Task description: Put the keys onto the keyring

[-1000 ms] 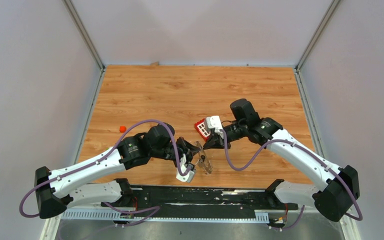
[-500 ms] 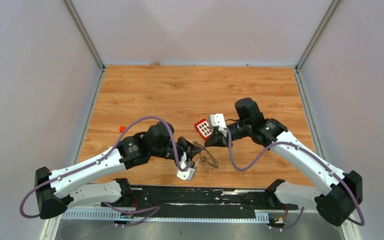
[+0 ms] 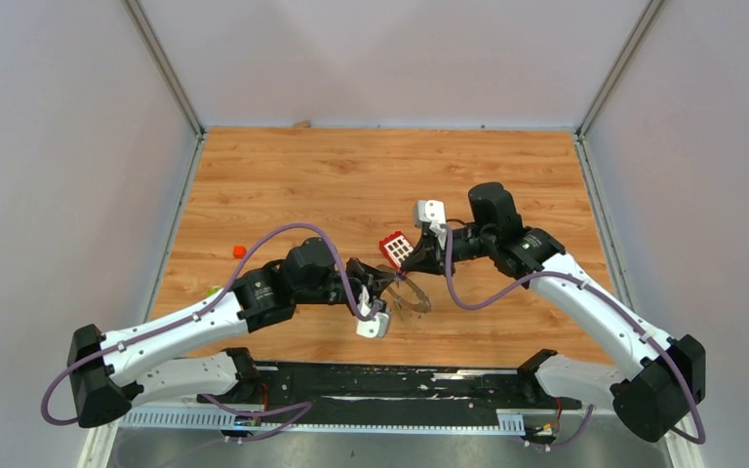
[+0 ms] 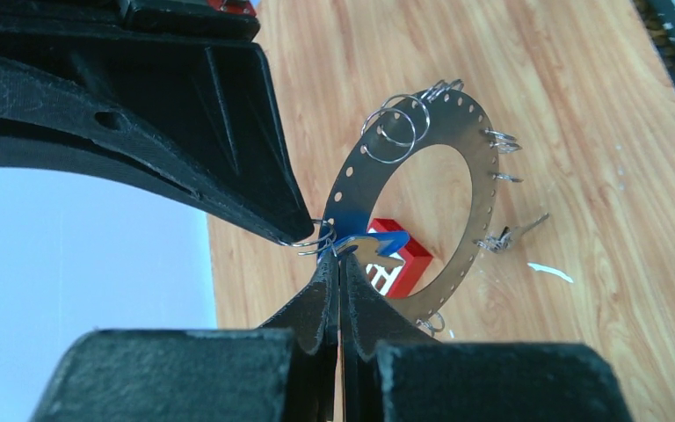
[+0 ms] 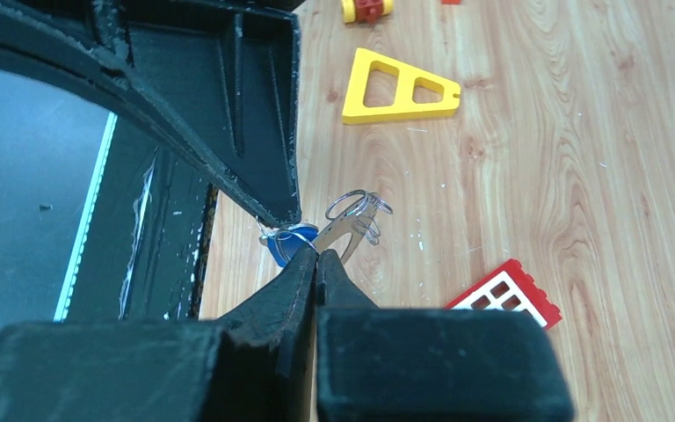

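Grey metal, large and thin, the keyring (image 4: 485, 189) stands upright above the wooden counter (image 4: 580, 132). Its rim is pinched in the closed jaws of the right gripper. Through the ring a red block (image 4: 404, 251) with white squares is seen. At the same spot the left gripper has its jaws closed on the blue-headed key (image 5: 292, 244) with silvery blade.

keyring (image 4: 485, 207): grey metal, row of small punched holes round the band. key (image 4: 365, 243): blue head. block (image 5: 510, 290): red, white squares. triangular frame (image 5: 400, 88): yellow. table (image 3: 351, 175): orange-brown wood grain. arms (image 3: 585, 300): white and black; cables (image 3: 293, 230) purple.
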Robot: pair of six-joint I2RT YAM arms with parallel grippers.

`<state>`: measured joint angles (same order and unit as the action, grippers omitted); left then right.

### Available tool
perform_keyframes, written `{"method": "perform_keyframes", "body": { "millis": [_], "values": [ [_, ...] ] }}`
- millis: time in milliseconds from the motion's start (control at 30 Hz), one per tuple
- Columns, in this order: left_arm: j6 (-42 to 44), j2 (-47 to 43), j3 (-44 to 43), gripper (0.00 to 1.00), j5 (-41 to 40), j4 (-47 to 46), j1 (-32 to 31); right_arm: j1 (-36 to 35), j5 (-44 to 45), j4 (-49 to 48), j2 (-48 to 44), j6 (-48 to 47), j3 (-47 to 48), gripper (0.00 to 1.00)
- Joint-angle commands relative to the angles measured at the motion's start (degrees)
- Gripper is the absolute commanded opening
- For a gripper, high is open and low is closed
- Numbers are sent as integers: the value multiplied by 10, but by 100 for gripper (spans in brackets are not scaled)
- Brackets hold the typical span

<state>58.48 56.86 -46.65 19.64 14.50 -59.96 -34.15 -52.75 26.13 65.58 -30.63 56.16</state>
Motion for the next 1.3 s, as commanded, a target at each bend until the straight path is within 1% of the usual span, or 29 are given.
{"method": "perform_keyframes", "body": {
  "millis": [0, 100, 233, 433, 500, 633, 700, 933, 1100, 1267],
  "values": [
    [-43, 1, 8, 0, -37, -53, -3, 19, -9, -112, 3, 85, 6, 0],
    [-56, 10, 7, 1, -61, -75, -3, 25, -9, -134, 10, 117, 2, 0],
    [-69, 27, -2, 9, -76, -86, -3, 24, -5, -161, 24, 158, -3, 0],
    [-75, 44, -11, 15, -82, -80, -3, 28, 1, -183, 32, 187, -8, 0],
    [-77, 45, -11, 19, -86, -81, -3, 29, 3, -184, 29, 189, -10, 0],
    [-85, 47, -17, 33, -94, -79, -3, 33, 5, -184, 23, 188, -11, 0],
    [-90, 44, -19, 38, -99, -79, -3, 35, 4, -184, 21, 185, -12, 0],
    [-115, 5, -16, 48, -144, -75, 1, 57, 4, -188, 2, 174, -21, 0],
    [-176, -17, -17, 55, -133, -83, 29, 66, 0, -198, -10, 180, -27, 0],
    [-275, 13, -50, 57, -104, -94, 55, 66, -2, -210, -10, 192, -30, 0]
  ]
}}
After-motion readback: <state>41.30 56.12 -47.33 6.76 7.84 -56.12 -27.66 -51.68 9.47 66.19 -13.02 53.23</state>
